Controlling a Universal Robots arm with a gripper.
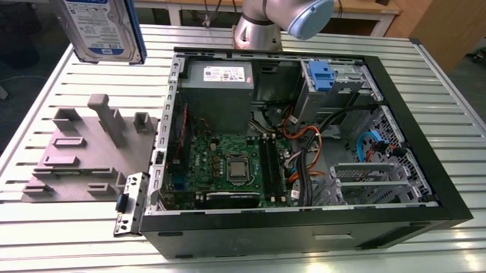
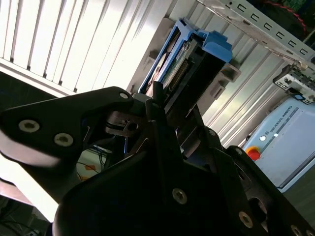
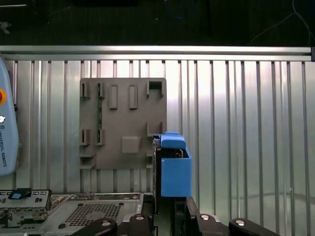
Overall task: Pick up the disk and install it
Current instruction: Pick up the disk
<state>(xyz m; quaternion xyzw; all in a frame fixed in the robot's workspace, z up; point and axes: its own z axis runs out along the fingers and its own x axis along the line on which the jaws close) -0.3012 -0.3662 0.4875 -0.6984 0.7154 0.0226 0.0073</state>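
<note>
Gripping disk (image 1: 102, 28), fingers (image 2: 160, 105) closed on it, raised over slatted table (image 1: 76, 239) beside open computer case (image 1: 304, 222).

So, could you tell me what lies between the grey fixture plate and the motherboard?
In the exterior view, the computer case's metal side wall stands between the grey fixture plate and the motherboard.

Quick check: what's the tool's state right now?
The tool: closed, holding the disk.
</note>
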